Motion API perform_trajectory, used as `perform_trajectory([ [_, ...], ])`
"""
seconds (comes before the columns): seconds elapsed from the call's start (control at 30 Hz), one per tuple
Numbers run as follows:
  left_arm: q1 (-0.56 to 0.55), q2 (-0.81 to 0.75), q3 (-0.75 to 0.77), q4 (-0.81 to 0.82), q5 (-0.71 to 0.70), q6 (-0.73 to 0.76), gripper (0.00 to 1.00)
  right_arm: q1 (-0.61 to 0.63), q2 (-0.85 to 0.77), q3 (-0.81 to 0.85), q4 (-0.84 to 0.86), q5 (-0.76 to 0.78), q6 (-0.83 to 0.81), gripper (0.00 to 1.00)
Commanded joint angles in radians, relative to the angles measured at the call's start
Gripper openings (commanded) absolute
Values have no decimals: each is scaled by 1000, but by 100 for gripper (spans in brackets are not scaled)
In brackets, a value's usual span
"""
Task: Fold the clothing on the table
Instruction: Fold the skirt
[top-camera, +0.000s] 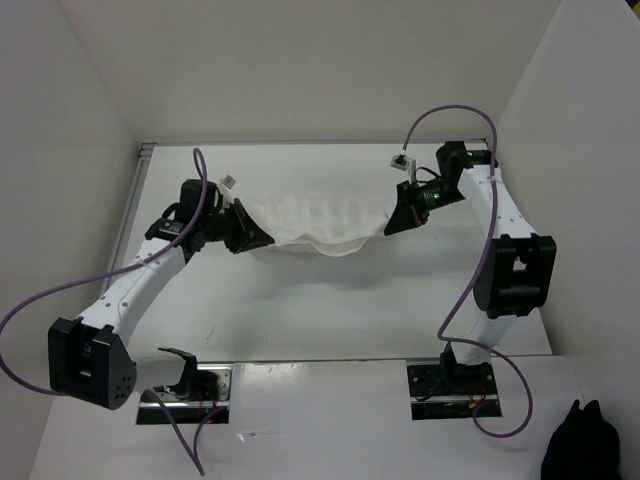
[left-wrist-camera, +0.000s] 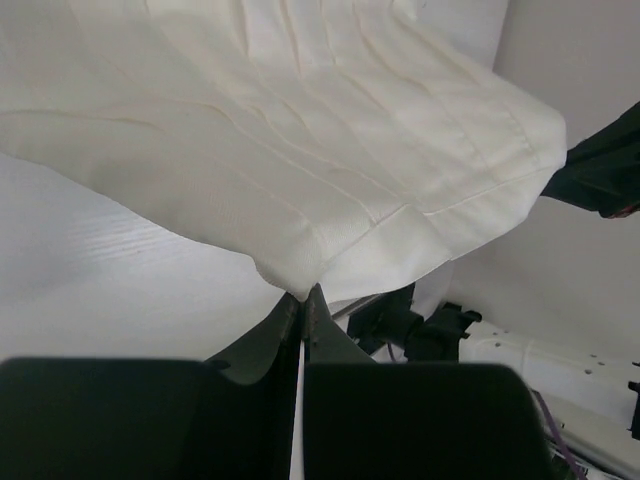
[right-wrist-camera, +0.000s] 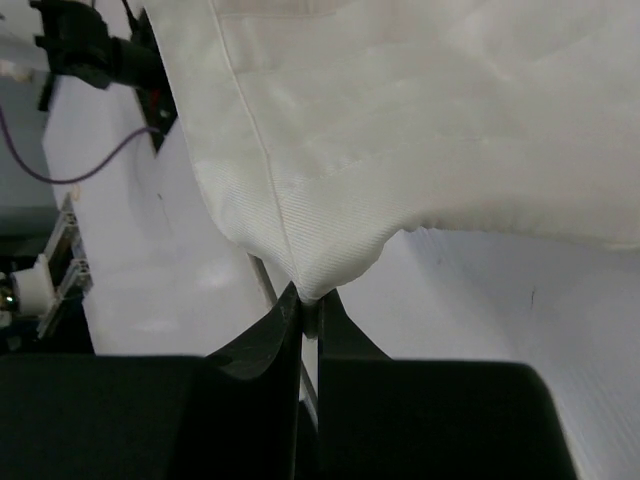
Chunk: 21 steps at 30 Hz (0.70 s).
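The clothing (top-camera: 320, 222), a thin white ribbed garment, hangs stretched in a sagging band between both arms above the table (top-camera: 330, 310). My left gripper (top-camera: 262, 238) is shut on its left corner; in the left wrist view the black jaws pinch a fabric point (left-wrist-camera: 302, 292) and the cloth (left-wrist-camera: 300, 150) spreads away from them. Over on the right, my right gripper (top-camera: 390, 226) is shut on the other corner, and its wrist view has the jaws (right-wrist-camera: 308, 298) closed on a hem corner of the clothing (right-wrist-camera: 420, 130).
White upright walls (top-camera: 90, 120) enclose the table on the left, back and right. A black fabric lump (top-camera: 582, 445) lies at the near right corner, beyond the arm bases (top-camera: 450, 385). Purple cables (top-camera: 470, 270) loop beside each arm.
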Motion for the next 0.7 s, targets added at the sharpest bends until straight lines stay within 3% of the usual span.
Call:
perform_trajectory([
  [0.0, 57, 15, 77, 124, 47, -76, 0, -7, 66, 131, -1, -183, 70, 0],
  [0.1, 113, 133, 177, 178, 59, -76, 0, -7, 193, 271, 76, -246, 236, 0],
  [0.13, 129, 222, 211, 221, 59, -64, 0, -7, 228, 310, 231, -246, 335, 0],
  [0.17, 165, 276, 245, 247, 76, -63, 3, -7, 259, 368, 351, -246, 583, 2],
  [0.2, 187, 334, 283, 268, 85, -54, 8, 2, 320, 399, 465, -207, 681, 9],
  [0.23, 207, 462, 366, 314, 85, -42, 19, 14, 354, 440, 581, -156, 731, 43],
  [0.27, 248, 527, 406, 336, 103, -42, 33, 31, 389, 556, 572, -90, 719, 63],
  [0.3, 265, 590, 458, 325, 104, -42, 44, 49, 437, 601, 561, 71, 678, 72],
  [0.33, 275, 687, 516, 301, 120, -51, 55, 60, 437, 625, 561, 129, 664, 78],
  [0.4, 275, 730, 658, 229, 107, -31, 62, 48, 419, 627, 598, 229, 678, 79],
  [0.47, 284, 714, 681, 220, 70, 14, 73, 1, 376, 535, 694, 275, 693, 83],
  [0.57, 307, 678, 681, 194, 13, 83, 77, -29, 307, 401, 776, 361, 658, 86],
  [0.67, 307, 706, 681, 149, 9, 162, 77, -18, 307, 357, 744, 371, 552, 84],
])
